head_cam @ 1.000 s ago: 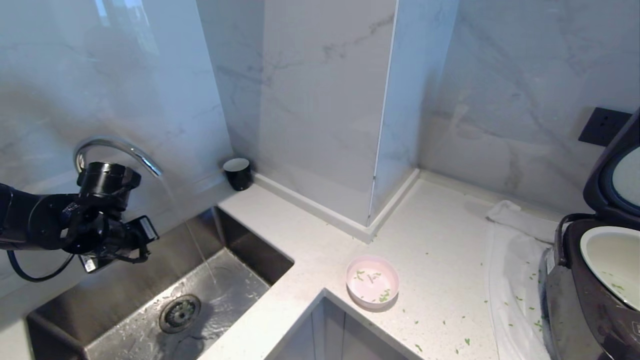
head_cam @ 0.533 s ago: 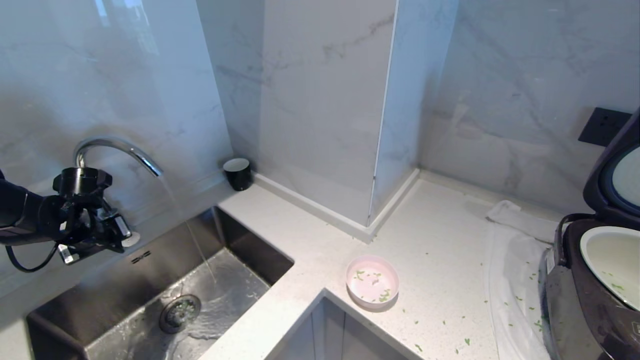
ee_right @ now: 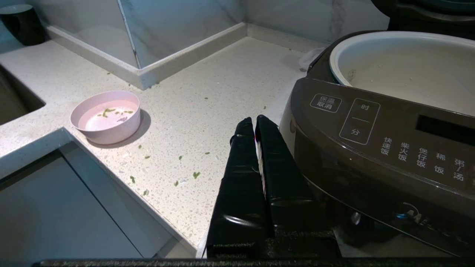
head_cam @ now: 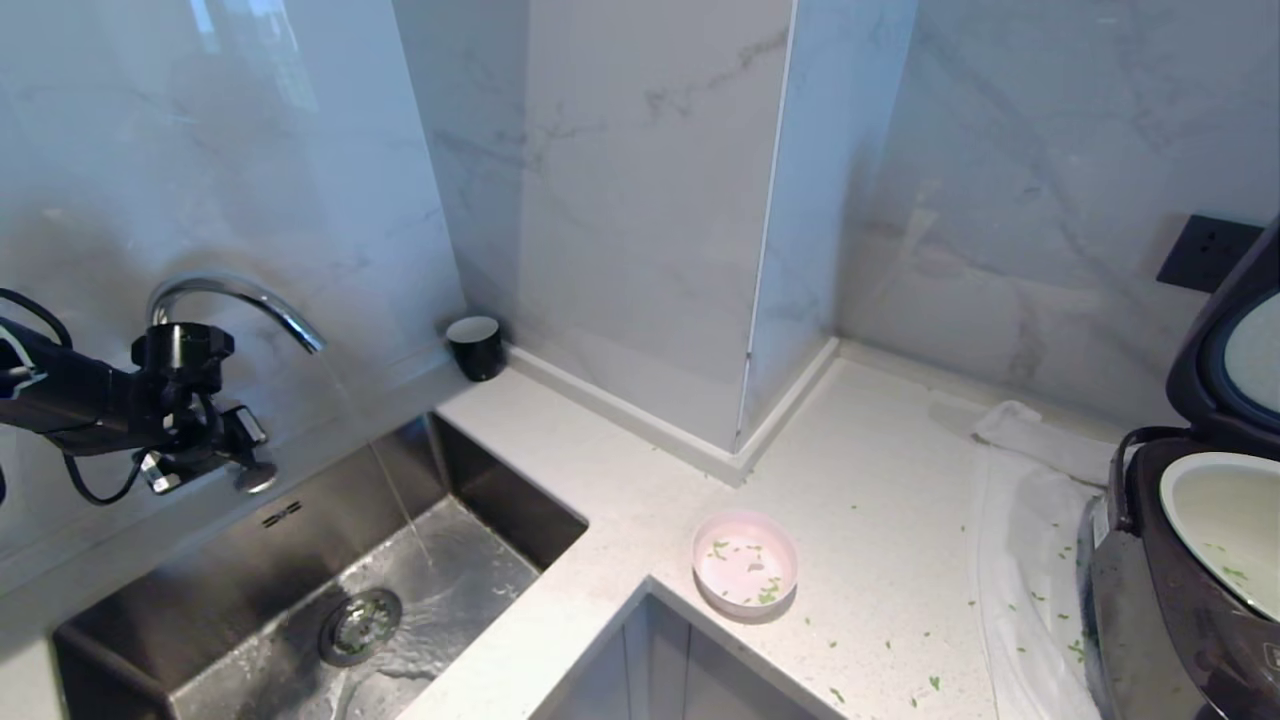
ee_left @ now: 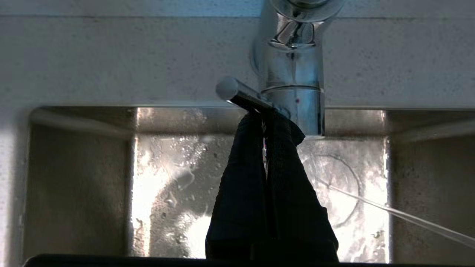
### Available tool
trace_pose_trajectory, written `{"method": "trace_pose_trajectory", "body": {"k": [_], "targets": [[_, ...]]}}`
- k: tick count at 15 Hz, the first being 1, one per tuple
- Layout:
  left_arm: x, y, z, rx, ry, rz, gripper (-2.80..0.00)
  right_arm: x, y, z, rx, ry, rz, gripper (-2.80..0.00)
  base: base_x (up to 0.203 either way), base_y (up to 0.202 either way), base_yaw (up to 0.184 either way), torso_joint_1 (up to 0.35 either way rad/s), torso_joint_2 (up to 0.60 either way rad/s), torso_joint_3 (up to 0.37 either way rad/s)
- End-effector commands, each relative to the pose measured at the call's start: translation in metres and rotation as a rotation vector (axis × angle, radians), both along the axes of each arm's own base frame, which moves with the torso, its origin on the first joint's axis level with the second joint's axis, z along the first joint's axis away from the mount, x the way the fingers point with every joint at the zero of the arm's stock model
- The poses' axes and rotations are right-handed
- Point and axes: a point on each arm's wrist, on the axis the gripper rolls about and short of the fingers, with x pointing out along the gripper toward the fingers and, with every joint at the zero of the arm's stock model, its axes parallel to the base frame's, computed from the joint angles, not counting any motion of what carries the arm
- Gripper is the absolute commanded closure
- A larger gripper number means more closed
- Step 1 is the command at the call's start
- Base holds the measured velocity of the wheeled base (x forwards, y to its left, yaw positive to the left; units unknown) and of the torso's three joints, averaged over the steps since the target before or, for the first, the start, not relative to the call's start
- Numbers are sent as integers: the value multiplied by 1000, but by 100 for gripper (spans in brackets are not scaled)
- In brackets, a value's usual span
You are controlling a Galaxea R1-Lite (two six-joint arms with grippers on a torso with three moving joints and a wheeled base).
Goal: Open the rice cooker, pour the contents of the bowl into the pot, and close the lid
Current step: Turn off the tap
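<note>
Both pairs of jaws are pressed shut and hold nothing; the left gripper [ee_left: 264,120] has its closed tips up against the underside of the tap lever [ee_left: 243,95] at the sink [head_cam: 250,610], where a thin stream of water runs into the basin, and the right gripper [ee_right: 255,125] hangs idle just beside the front of the rice cooker [ee_right: 374,148]. As to progress, step 1 looks done: the lid [head_cam: 1225,370] stands raised and the pot [head_cam: 1215,520] is uncovered at the far right of the counter; step 2 seems largely done too, since the bowl [head_cam: 745,562] sits upright near the counter's front edge, well apart from the cooker, with only a few green bits [head_cam: 768,592] left in it, a few more lie in the pot, and others are scattered over the counter [head_cam: 880,500] and the white cloth [head_cam: 1030,560]. Step 3 is left: the lid is not yet closed; the left arm is busy at the tap instead, probably to work the lever.
</note>
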Motion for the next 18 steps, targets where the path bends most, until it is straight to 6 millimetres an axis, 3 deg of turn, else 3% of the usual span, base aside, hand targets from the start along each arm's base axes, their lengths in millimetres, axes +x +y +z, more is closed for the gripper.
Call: {"method": "trace_pose_trajectory", "body": {"k": [1, 4, 7, 11, 18], "targets": [[10, 14, -14, 8, -4, 35, 0, 0, 0, 0, -1, 1, 1, 0, 0, 0, 0, 0, 0, 0], [2, 8, 6, 2, -46, 45, 0, 0, 0, 0, -1, 1, 1, 0, 0, 0, 0, 0, 0, 0], [-31, -18, 15, -39, 0, -12, 0, 0, 0, 0, 0, 2, 1, 0, 0, 0, 0, 0, 0, 0], [-81, -58, 27, -137, 38, -177, 0, 0, 0, 0, 0, 0, 1, 0, 0, 0, 0, 0, 0, 0], [-193, -147, 83, -235, -105, -667, 0, 0, 0, 0, -1, 0, 1, 0, 0, 0, 0, 0, 0, 0]]}}
